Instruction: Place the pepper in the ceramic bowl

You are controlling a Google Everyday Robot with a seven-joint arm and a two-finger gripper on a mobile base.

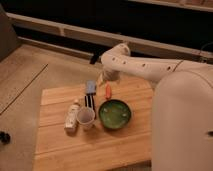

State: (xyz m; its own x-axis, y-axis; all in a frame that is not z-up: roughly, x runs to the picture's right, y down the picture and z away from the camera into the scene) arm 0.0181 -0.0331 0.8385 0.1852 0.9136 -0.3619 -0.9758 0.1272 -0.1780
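Observation:
The small orange-red pepper point(107, 91) lies on the wooden table just behind the green ceramic bowl point(115, 114), a little apart from its far rim. My white arm reaches in from the right and bends down over the back of the table. The gripper point(104, 78) hangs at its end, just above and behind the pepper. The bowl holds nothing that I can see.
A blue-headed brush point(90, 89) with a dark handle lies left of the pepper. A pale cup point(86, 118) stands and a small white bottle point(73, 116) lies left of the bowl. The wooden table point(100, 147) ends close behind the pepper. My white body fills the right side.

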